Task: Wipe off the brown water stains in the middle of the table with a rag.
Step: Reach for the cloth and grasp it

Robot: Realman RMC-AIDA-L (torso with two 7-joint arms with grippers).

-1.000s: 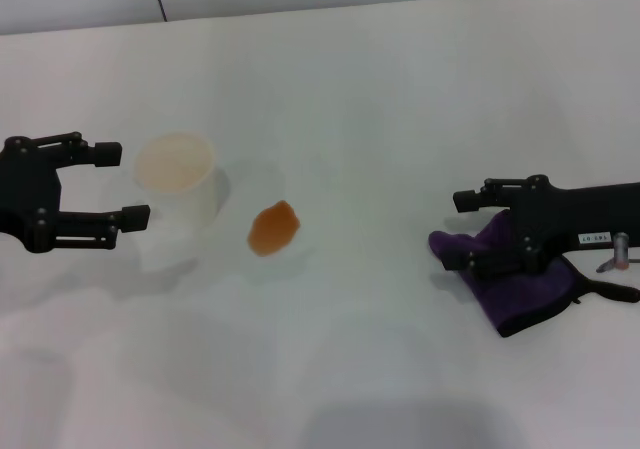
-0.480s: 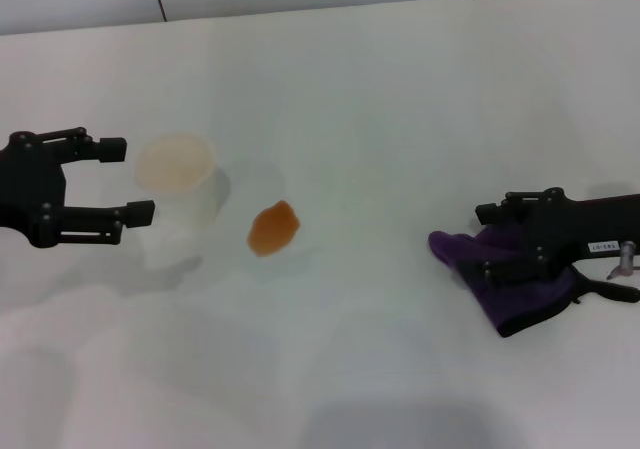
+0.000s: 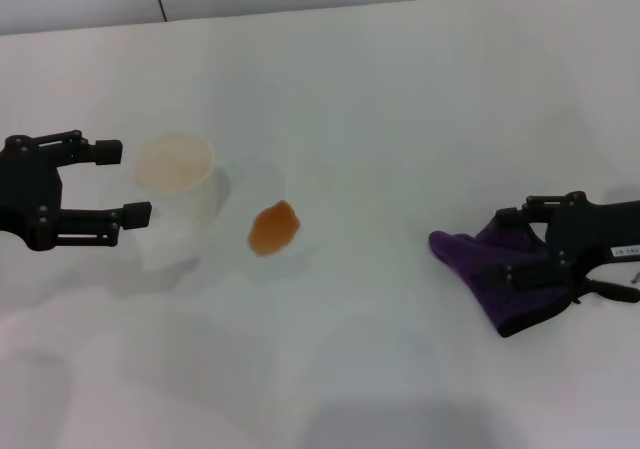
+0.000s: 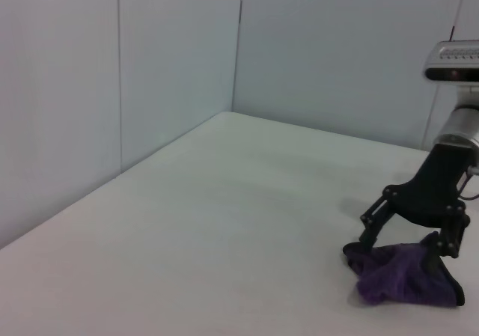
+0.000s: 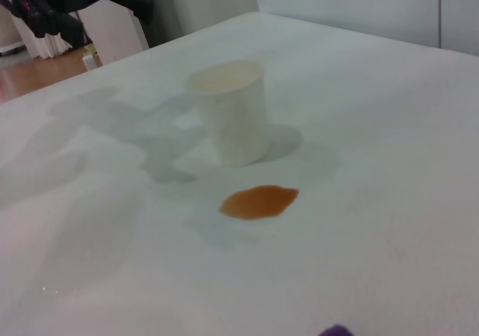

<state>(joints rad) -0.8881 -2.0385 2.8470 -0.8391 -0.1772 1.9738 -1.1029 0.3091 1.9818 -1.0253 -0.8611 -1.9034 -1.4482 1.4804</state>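
Presently, the brown water stains (image 3: 273,228) lie as one orange-brown blotch on the white desk (image 3: 380,109), just beside a white paper cup (image 3: 180,176). The rag (image 3: 510,274), dark purple, lies well apart toward the right edge. The right claw (image 3: 507,242) is set down over it, fingers (image 3: 512,213) straddling the cloth, not yet closed. The left claw (image 3: 122,181) hovers beside the cup, spread wide and holding nothing.
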